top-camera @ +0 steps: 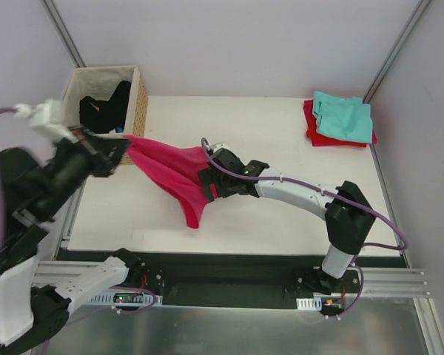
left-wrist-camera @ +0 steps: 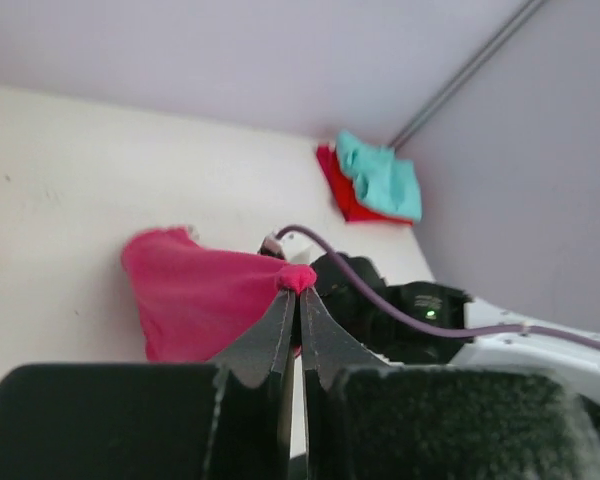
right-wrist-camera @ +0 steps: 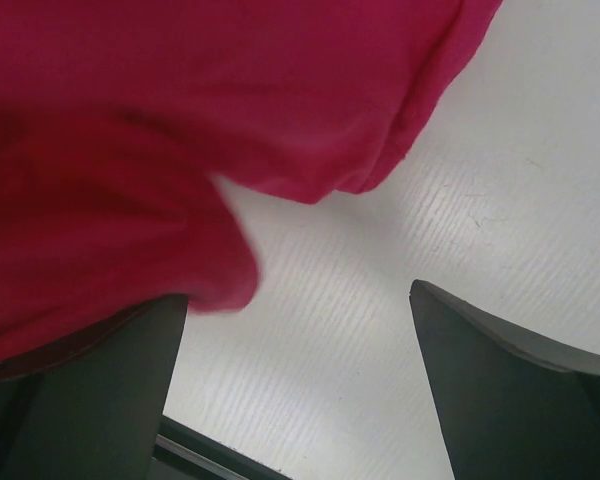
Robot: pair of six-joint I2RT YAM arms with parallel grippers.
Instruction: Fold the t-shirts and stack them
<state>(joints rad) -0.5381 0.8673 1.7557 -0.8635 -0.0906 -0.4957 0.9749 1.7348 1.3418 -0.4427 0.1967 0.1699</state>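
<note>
The magenta-pink t-shirt hangs bunched above the table, stretched from the left arm towards the right arm, with its tail drooping to the table. My left gripper is shut on one corner of it next to the basket; in the left wrist view the pinched cloth bulges past the gripper. My right gripper is at the shirt's right side. In the right wrist view the gripper is open, and the shirt drapes over its left finger. The teal t-shirt lies folded on the folded red one at the back right.
A wicker basket with a white liner and dark cloth inside stands at the back left, close to my left gripper. The right arm and its purple cable lie across the table's middle. Walls enclose the table on three sides.
</note>
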